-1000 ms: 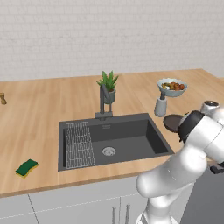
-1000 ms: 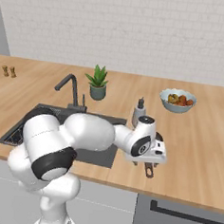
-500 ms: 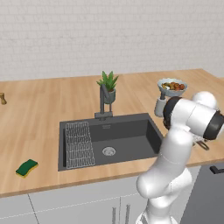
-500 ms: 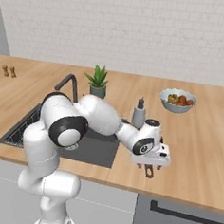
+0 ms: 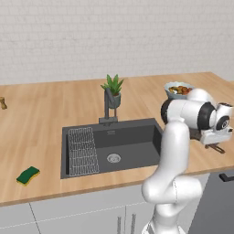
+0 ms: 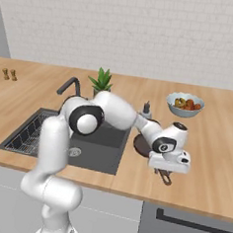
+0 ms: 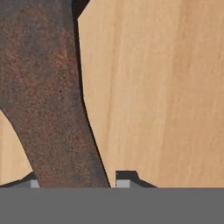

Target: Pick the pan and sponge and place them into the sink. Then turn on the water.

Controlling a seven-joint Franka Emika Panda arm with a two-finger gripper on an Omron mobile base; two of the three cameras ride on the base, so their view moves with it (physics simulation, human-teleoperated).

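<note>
Rust-brown metal runs up between the two dark tips of the gripper (image 7: 78, 179) in the hand view: this is the handle (image 7: 65, 144) of the pan (image 7: 43, 65), and the tips sit tight against its two sides (one pressed to it, the other with at most a sliver showing), so I read the claw as clenched on the handle, low over the wooden counter (image 7: 166, 87). From the grip the handle's long axis leads straight away along the gripper's line of sight and widens towards the pan's body, so the jaws cross it squarely and do not lie along it. In the right base view the gripper (image 6: 166, 172) hangs near the counter's front edge, over the handle's inner part, and the round dark pan (image 6: 142, 143) lies beyond it, on the side towards the sink (image 6: 113, 153). The hold is therefore fairly close to the pan's weight, but I judge that the body may still sag or swing when lifted. From the pan the sink (image 5: 132, 146) lies just beside it, to the robot's left, so the carry should be a short sideways one, body end leading, staying clear of the faucet (image 5: 108, 107) at the basin's back rim. The sponge (image 5: 28, 175) rests on the counter on the far side of the sink, well apart from the claw, not yet moved, and no water runs.
</note>
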